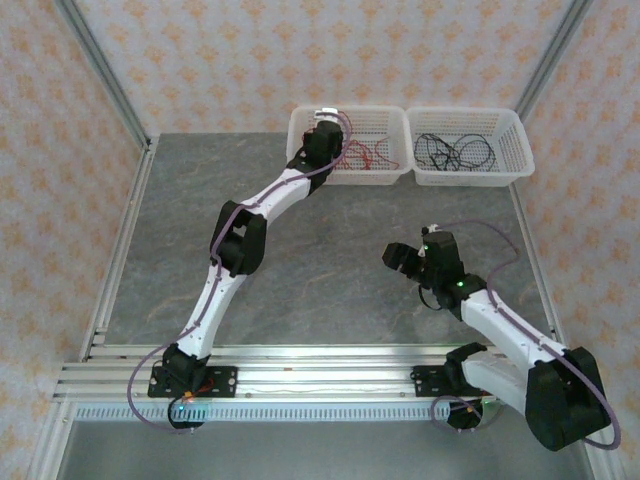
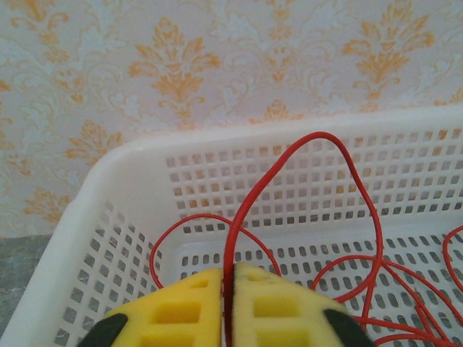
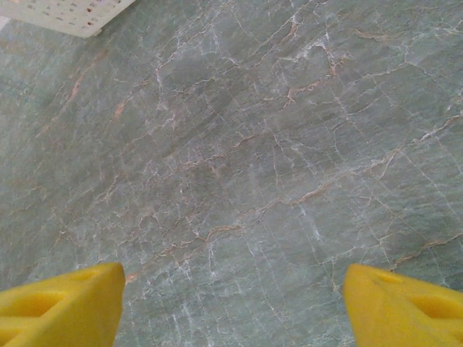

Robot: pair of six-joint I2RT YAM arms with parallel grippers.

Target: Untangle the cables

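The left gripper (image 2: 230, 282) seems pinched on a red cable (image 2: 318, 134) looping up ahead of it over the white basket (image 2: 123, 170), likely to sort reds apart from the black cables (image 1: 455, 152) in the next basket (image 1: 465, 112), while the right gripper (image 3: 231, 289) hovers wide open above bare table (image 3: 239, 144)

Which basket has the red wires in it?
The left basket, where the left fingers pinch a red wire. The right basket beside it holds only black wires.
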